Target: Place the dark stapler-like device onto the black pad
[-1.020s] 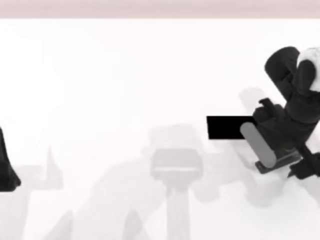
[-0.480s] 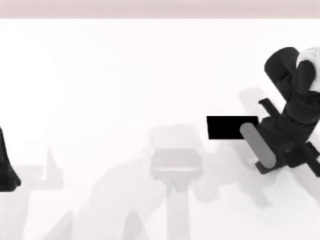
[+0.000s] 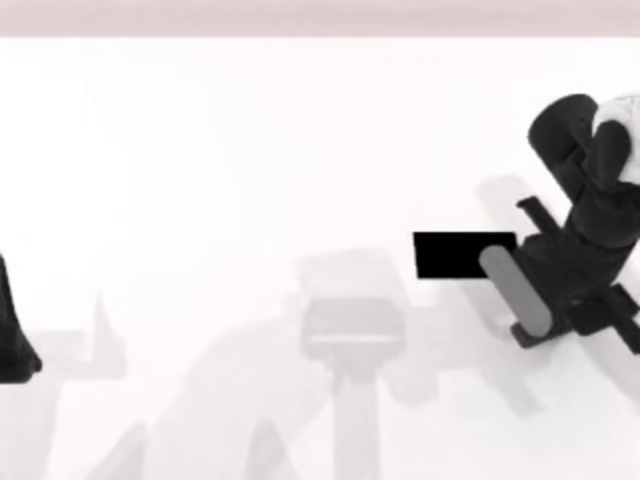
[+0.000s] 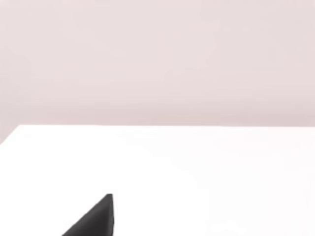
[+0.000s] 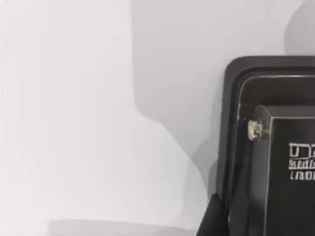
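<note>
The black pad (image 3: 462, 255) lies flat on the white table, right of the middle. Just right of it, my right gripper (image 3: 572, 312) hangs low over the dark stapler-like device (image 3: 533, 334), which lies on the table and shows only at its ends past the gripper's body. In the right wrist view the device (image 5: 275, 162) is very close: a dark rounded casing with a small screw and a white label. A grey cylindrical part of the right arm (image 3: 515, 290) reaches over the pad's right edge. My left arm (image 3: 14, 335) is parked at the table's left edge.
The white table's far edge (image 3: 320, 38) runs along the top of the top view. The arms cast grey shadows (image 3: 350, 320) over the table's middle and front. The left wrist view shows the table and a pale wall beyond.
Since a second ago my right gripper has turned and settled over the device, covering more of it. In the last half second hardly anything has moved. The left arm is still.
</note>
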Controlling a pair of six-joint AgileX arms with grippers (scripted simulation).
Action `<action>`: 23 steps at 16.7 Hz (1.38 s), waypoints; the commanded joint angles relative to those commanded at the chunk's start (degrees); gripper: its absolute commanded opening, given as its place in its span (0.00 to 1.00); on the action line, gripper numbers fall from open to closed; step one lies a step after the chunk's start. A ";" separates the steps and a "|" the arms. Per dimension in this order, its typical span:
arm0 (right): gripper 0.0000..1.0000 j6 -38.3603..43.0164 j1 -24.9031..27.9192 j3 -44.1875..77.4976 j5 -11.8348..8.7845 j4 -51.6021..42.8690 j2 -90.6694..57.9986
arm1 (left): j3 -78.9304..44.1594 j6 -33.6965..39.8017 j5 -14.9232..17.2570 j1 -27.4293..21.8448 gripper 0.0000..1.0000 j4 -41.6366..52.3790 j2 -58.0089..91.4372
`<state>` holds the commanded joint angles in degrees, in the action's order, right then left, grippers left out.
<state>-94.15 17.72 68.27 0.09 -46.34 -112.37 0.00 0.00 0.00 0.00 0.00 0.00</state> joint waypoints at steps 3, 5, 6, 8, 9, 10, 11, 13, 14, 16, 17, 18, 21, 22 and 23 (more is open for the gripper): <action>0.00 -0.18 0.04 0.92 0.00 -0.94 0.30 | 0.00 0.00 0.00 0.00 1.00 0.00 0.00; 0.00 -0.42 0.14 3.52 0.01 -4.30 1.29 | 0.00 0.00 0.00 0.00 1.00 0.00 0.00; 0.00 -0.44 0.15 5.14 0.01 -6.88 2.02 | 0.00 0.00 0.00 0.00 1.00 0.00 0.00; 0.00 -0.44 0.19 8.63 0.00 -13.10 3.70 | 0.00 0.00 0.00 0.00 1.00 0.00 0.00; 0.00 -0.47 0.24 10.37 -0.01 -15.99 4.56 | 0.00 0.00 0.00 0.00 1.00 0.00 0.00; 0.00 -0.44 0.29 11.92 -0.02 -18.30 5.42 | 0.00 0.00 0.00 0.00 1.00 0.00 0.00; 0.00 -0.37 0.31 13.21 -0.03 -20.02 6.22 | 0.00 0.00 0.00 0.00 1.00 0.00 0.00; 0.00 -0.21 0.32 14.50 -0.03 -21.58 7.18 | 0.00 0.00 0.00 0.00 1.00 0.00 0.00; 0.00 -0.20 0.32 14.52 -0.03 -21.61 7.20 | 0.00 0.00 0.00 0.00 1.00 0.00 0.00; 0.00 -0.13 0.09 14.38 -0.02 -21.47 6.99 | 0.00 0.00 0.00 0.00 1.00 0.00 0.00; 0.00 0.00 0.13 14.52 -0.03 -21.51 6.87 | 0.00 0.00 0.00 0.00 1.00 0.00 0.00; 0.00 0.70 0.32 15.26 -0.10 -21.70 6.26 | 0.00 0.00 0.00 0.00 1.00 0.00 0.00; 0.00 5.68 1.30 21.03 -0.54 -23.05 2.12 | 0.00 0.00 0.00 0.00 1.00 0.00 0.00; 0.00 8.07 1.69 23.90 -0.75 -23.71 0.19 | 0.00 0.00 0.00 0.00 1.00 0.00 0.00; 0.00 10.77 2.12 27.05 -0.98 -24.42 -1.89 | 0.00 0.00 0.00 0.00 1.00 0.00 0.00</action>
<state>-83.38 19.84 95.32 -0.88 -70.76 -114.26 0.00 0.00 0.00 0.00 0.00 0.00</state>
